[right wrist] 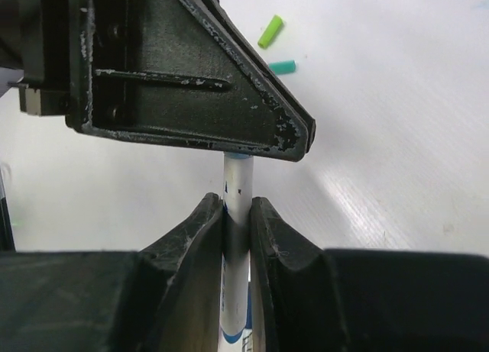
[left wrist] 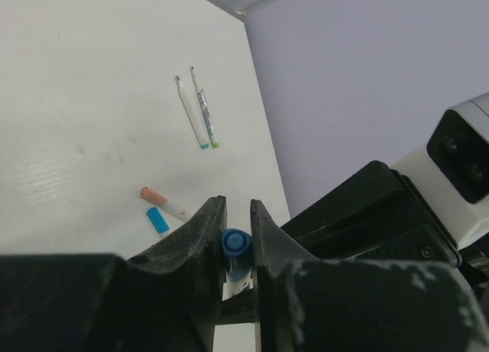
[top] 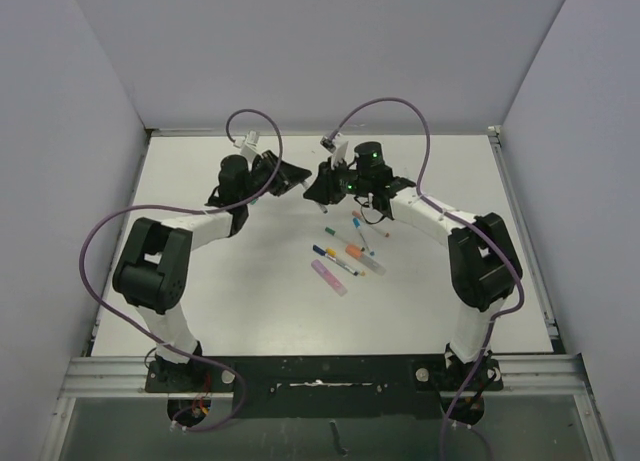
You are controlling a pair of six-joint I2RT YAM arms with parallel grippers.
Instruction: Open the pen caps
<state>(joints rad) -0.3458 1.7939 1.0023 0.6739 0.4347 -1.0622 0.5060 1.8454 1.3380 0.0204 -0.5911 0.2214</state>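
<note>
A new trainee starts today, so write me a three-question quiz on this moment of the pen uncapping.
1. True or false: the left gripper is shut on a blue cap.
2. What does the right gripper clamp? A) a loose cap B) the white pen body C) nothing
3. Fill in: in the right wrist view, a green cap lies on the table beside a ____ cap.
Key: 1 true; 2 B; 3 teal cap.

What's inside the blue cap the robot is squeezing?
The right gripper pinches a white pen body that runs into the blue cap, clamped by the left gripper. The tip inside is covered and can't be seen.
</note>
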